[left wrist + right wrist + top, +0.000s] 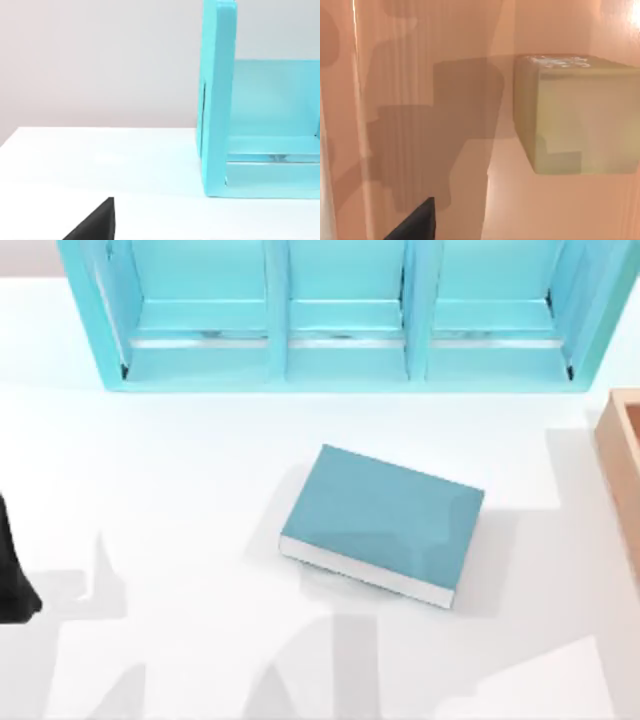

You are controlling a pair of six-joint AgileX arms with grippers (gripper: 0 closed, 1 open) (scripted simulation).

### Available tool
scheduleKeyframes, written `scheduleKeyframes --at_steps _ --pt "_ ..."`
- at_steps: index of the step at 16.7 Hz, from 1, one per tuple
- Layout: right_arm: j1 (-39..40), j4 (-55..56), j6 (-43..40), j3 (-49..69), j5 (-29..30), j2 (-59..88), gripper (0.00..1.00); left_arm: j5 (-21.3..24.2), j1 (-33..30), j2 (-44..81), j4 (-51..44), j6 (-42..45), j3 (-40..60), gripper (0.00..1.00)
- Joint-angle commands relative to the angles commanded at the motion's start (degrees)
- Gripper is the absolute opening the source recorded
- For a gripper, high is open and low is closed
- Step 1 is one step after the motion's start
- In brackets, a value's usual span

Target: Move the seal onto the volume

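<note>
The white counter (pixel 180 490) is smooth and matte, crossed by soft grey shadows. Along its far edge stands a big glossy teal shelf unit (pixel 345 315), box-shaped, split by upright panels into three open compartments; in the left wrist view its side wall (pixel 217 100) rises as a flat slab from the counter. Near the middle of the counter lies the volume (pixel 385 515), a thick rectangular hardcover, plain teal-blue on its cover, flat and turned at a slant, with a white page block along its near edge. At the top view's right edge sits an orange-brown wooden box (pixel 622 455), with a flat thick rim. The right wrist view looks into this box, whose inner walls (pixel 420 100) show a faint vertical grain. There the seal (pixel 577 117), a tan, roughly cube-shaped block with a pale mottled mark on one face, rests on the box floor, well apart from the volume.

The left arm (pixel 12 570) is a dark shape at the counter's left edge. A black finger (pixel 95 222) of the left pincer shows in its wrist view, touching nothing; a black finger (pixel 415 222) of the right pincer shows inside the box, clear of the seal. For either pincer, I cannot tell whether it is released or clenched.
</note>
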Motion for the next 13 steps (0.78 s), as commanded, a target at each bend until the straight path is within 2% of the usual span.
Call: scheduleKeyframes --at_steps 5,13 --pt "-2.0 -7.7 -1.8 10.7 0.0 10.5 1.0 0.0 0.0 0.0 0.0 0.0 0.0 1.0" --pt "-1.9 -5.8 -1.6 9.0 0.0 11.4 1.0 0.0 0.0 0.0 0.0 0.0 0.0 1.0"
